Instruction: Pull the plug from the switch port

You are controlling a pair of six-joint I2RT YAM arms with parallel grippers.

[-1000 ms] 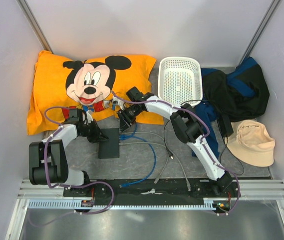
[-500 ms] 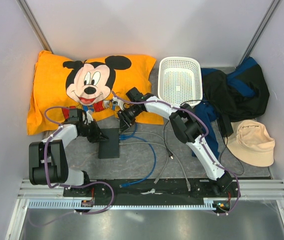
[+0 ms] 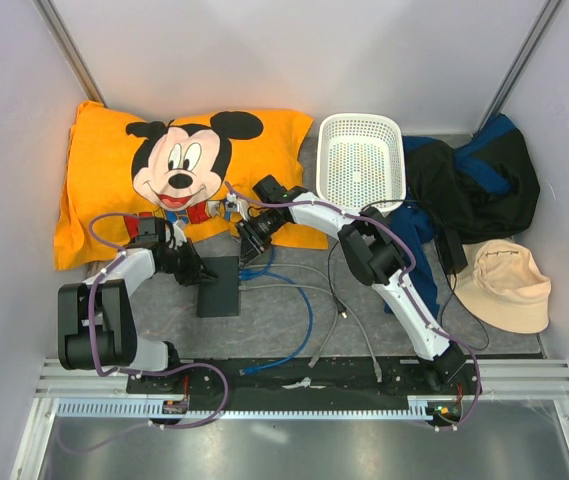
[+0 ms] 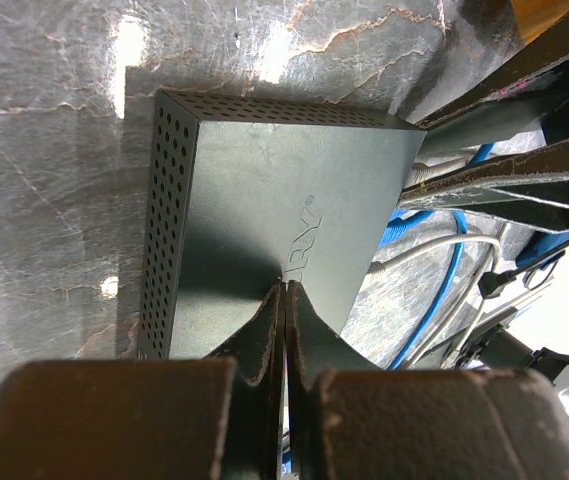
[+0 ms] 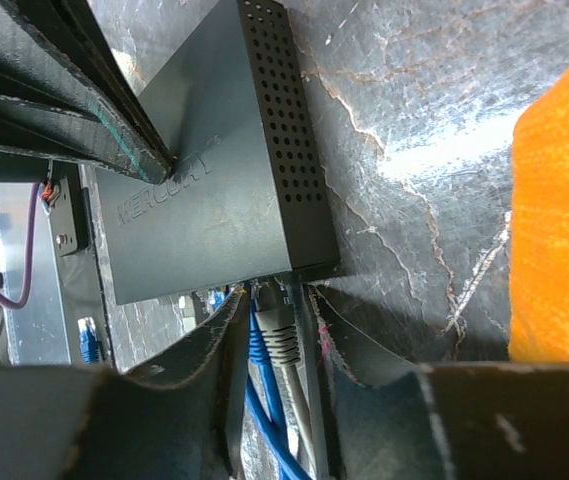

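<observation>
**A:** Where does the switch port (image 3: 218,290) lie from your pincers?

**B:** Seen from above, it lies flat on the grey table (image 3: 164,320). It is at 4 o'clock of my left pincer (image 3: 204,276) and touches it. From my right pincer (image 3: 248,252), farther out, it lies at 7 o'clock, just beside.

**A:** How does it look?

**B:** It is thin, matte and dark grey, with pale lettering on top and rows of small holes in its side walls. A blue plug (image 5: 257,320) and a grey plug (image 5: 282,340) sit side by side in the edge facing my right wrist.

**A:** And the pincers?

**B:** My left is closed. Its fingertips (image 4: 264,310) are pressed together and rest on the lid, holding nothing. My right stands partly open, with one finger on either side of both plugs and a thin dark gap on each side. I see no grip. Beyond, at 11 o'clock of the switch port, lies an orange pillow (image 3: 104,180).
</observation>
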